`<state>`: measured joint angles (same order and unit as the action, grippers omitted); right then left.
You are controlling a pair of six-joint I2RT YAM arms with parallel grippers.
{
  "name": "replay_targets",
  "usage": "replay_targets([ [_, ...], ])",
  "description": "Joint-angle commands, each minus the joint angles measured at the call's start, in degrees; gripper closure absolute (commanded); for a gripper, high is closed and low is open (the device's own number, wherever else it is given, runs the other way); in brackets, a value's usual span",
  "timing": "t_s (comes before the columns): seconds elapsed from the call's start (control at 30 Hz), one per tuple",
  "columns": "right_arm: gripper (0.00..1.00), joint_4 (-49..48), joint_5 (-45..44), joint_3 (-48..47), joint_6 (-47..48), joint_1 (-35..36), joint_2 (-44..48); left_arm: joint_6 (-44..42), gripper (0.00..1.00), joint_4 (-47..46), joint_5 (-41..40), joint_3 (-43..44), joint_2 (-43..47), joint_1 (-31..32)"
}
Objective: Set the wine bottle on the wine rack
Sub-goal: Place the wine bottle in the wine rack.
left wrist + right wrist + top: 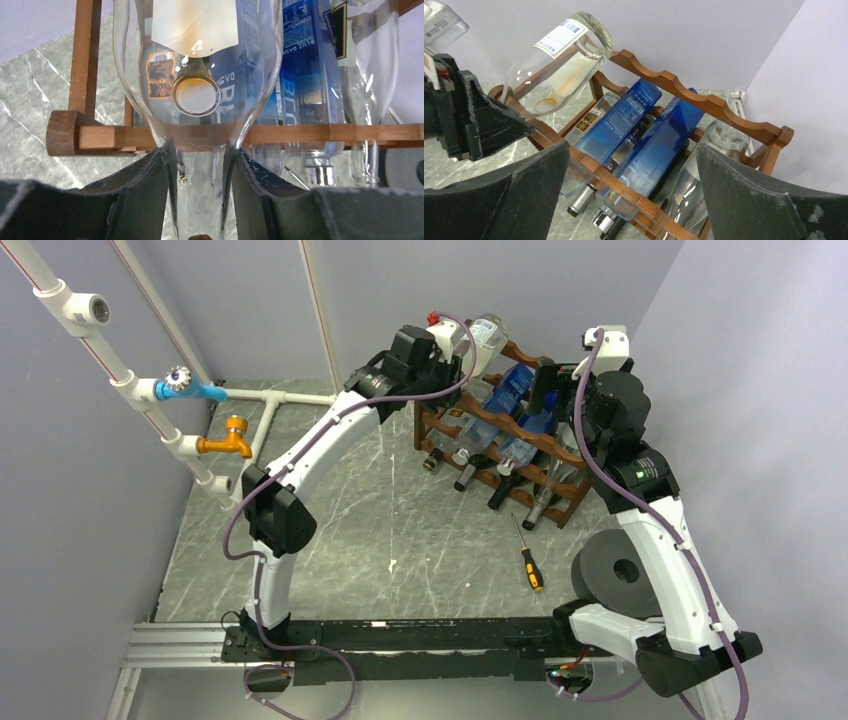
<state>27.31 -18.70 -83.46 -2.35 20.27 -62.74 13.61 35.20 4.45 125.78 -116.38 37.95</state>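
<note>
Risk: wine bottle [556, 65], neck clenched in L gripper [200, 172], tilted over wine rack [724, 112] left end; may roll off once freed. R gripper [631, 155] agape.

A flat blue glass bottle [307, 75] reads "BLUE DASH" in white letters. The white paper label [560, 36] on the clear glass wine bottle [559, 70] shows a barcode and a word beginning "WEIT".
</note>
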Motion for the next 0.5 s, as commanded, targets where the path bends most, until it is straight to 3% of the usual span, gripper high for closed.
replay_targets([
  [0.0, 0.01, -2.34, -1.81, 0.35, 1.11, -0.24, 1.54, -3.23, 1.00, -23.58, -2.27, 6.81, 2.51, -0.12],
  [0.47, 0.01, -4.22, -2.22, 2.88, 1.82, -0.36, 2.61, -4.51, 1.00, -33.46, -4.34, 8.00, -3.38, -0.14],
])
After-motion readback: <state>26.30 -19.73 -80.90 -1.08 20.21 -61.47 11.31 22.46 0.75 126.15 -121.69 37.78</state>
